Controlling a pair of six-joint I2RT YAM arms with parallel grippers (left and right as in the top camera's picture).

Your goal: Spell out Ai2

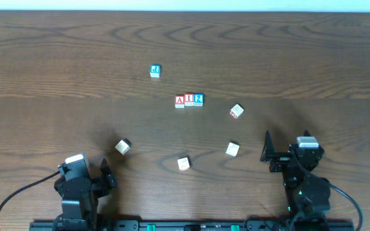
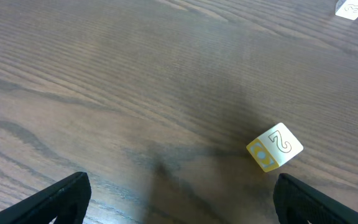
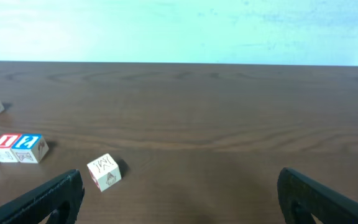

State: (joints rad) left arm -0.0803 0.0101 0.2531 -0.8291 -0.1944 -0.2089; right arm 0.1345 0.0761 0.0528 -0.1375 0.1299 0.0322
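Observation:
Three blocks stand touching in a row at the table's middle: a red A block (image 1: 180, 100), a red I block (image 1: 189, 99) and a blue 2 block (image 1: 198, 99). The row also shows at the left edge of the right wrist view, the blue 2 block (image 3: 30, 148) at its right end. My left gripper (image 1: 105, 174) is open and empty at the front left. My right gripper (image 1: 266, 149) is open and empty at the front right. Both are well away from the row.
Loose blocks lie around: a blue one (image 1: 155, 70) at the back, a red-marked one (image 1: 236, 111), a yellow-marked one (image 1: 123, 147) also in the left wrist view (image 2: 275, 147), and two more (image 1: 183, 163) (image 1: 232, 149) in front.

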